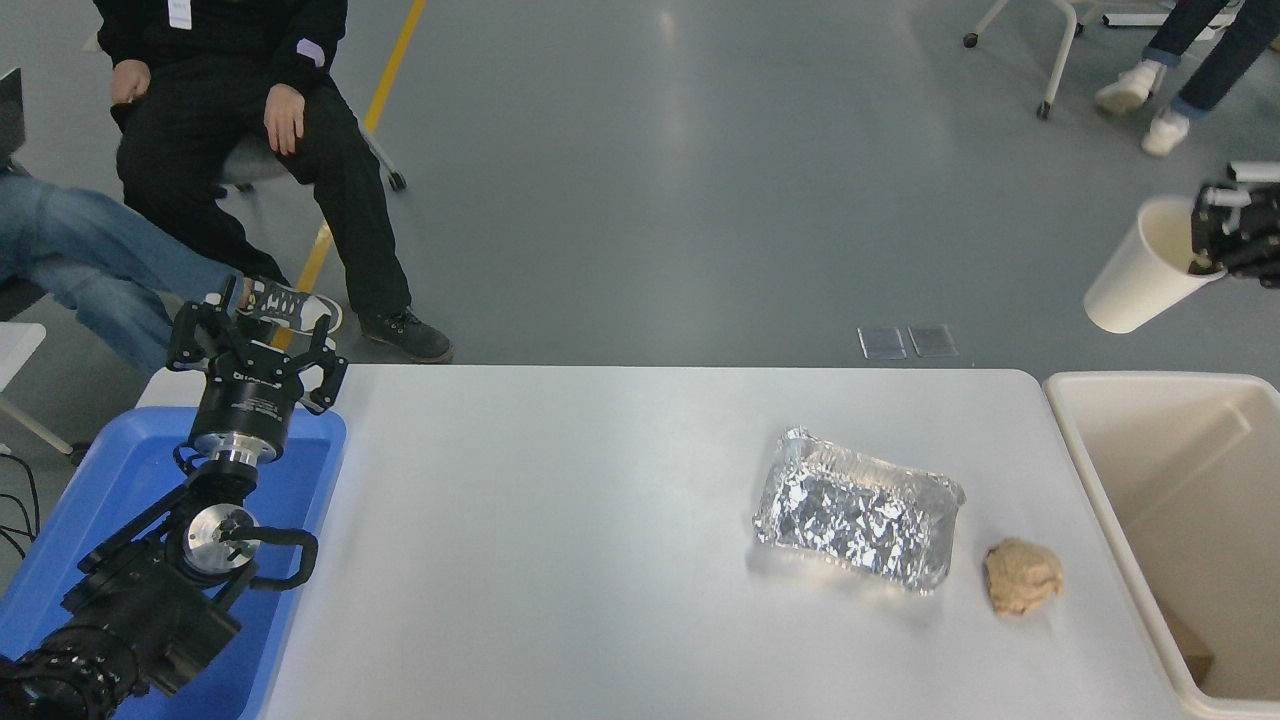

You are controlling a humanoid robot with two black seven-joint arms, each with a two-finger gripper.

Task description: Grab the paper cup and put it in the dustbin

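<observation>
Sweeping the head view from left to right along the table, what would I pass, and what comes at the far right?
Blue tray with the parked left gripper above it → foil tray → crumpled brown paper ball → dustbin, with the paper cup held up above it by the right gripper.

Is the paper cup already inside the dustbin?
No, the right hand holds the paper cup in the air, above the dustbin.

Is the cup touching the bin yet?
Apart. The head view shows the paper cup held by its rim in the right gripper, with bare grey floor visible between its base and the dustbin rim.
</observation>
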